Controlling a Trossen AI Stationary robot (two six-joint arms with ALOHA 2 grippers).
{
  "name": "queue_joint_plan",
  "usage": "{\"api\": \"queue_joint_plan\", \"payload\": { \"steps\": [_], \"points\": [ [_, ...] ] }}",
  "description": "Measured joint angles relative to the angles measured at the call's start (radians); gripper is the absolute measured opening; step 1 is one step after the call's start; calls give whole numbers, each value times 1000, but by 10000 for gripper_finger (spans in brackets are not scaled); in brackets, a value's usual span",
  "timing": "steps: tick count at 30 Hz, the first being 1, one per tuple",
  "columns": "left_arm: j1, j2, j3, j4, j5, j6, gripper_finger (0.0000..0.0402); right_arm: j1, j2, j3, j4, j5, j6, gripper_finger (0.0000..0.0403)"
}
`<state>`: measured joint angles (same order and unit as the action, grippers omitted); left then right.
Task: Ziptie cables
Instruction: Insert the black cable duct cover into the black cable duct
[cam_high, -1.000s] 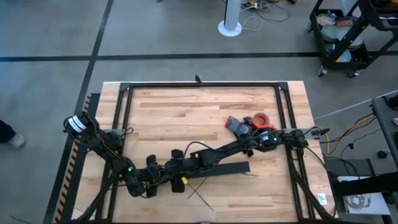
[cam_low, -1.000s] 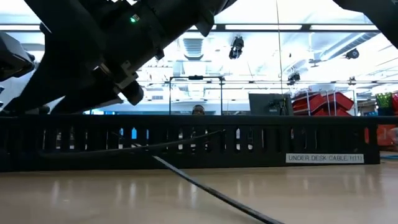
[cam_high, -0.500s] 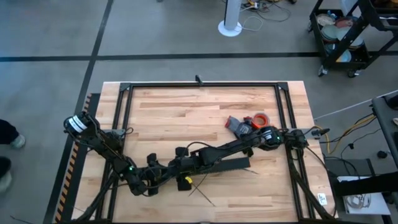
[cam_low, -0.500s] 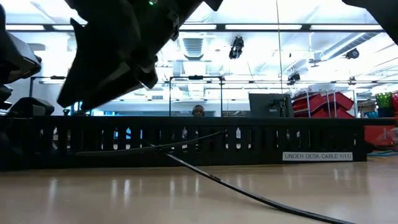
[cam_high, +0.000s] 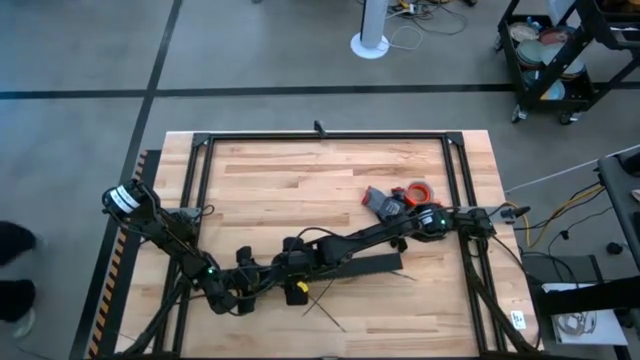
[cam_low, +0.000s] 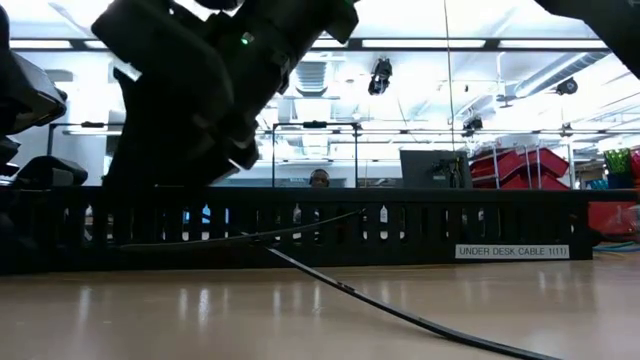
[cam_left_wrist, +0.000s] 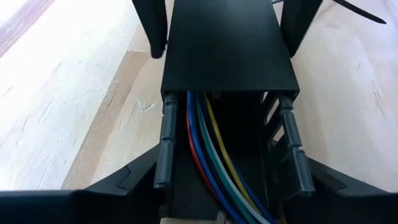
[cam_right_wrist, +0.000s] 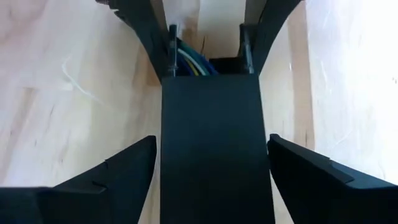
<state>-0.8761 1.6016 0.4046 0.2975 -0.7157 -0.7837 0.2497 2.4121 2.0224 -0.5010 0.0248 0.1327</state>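
Observation:
A long black comb-toothed duct (cam_high: 370, 267) lies on the wooden table toward its near edge. Its open left end shows the cables (cam_left_wrist: 214, 162), blue, red, yellow and pale wires lying inside the channel. My left gripper (cam_left_wrist: 227, 146) is shut on that open end. Facing it, my right gripper (cam_right_wrist: 214, 168) is shut on the covered stretch just behind. Thin dark zipties (cam_high: 322, 305) lie on the table by the near edge. In the low view one ziptie (cam_low: 400, 315) slants from the duct's foot toward the camera. My left gripper pinches the duct's two side walls (cam_left_wrist: 166, 134) at its open left end, one finger on each side. The fingers slant down from the table's left onto the duct. The duct rests on the table. My right gripper pinches the covered duct's side walls (cam_right_wrist: 264, 149) between its two fingers, just right of the left gripper. Its fingers slant down from the table's right onto the duct. The duct stays on the table.
An orange tape roll (cam_high: 421, 190) and a grey object (cam_high: 380, 200) sit at the far right. A black metal frame (cam_high: 200, 145) runs round the tabletop. Bare wood lies across the far half.
Both grippers have edged a little toward the table's right along the duct. In the low view the arm over the duct's left part has swung lower. The duct has shifted slightly and the ziptie at its foot has swung flatter across the table.

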Motion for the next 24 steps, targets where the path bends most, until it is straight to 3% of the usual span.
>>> {"api": "queue_joint_plan", "payload": {
  "steps": [24],
  "points": [
    [0, -1, 1, 0, 18, 1, 234, -1, 17, 11, 51, -6, 1, 218]
  ]
}}
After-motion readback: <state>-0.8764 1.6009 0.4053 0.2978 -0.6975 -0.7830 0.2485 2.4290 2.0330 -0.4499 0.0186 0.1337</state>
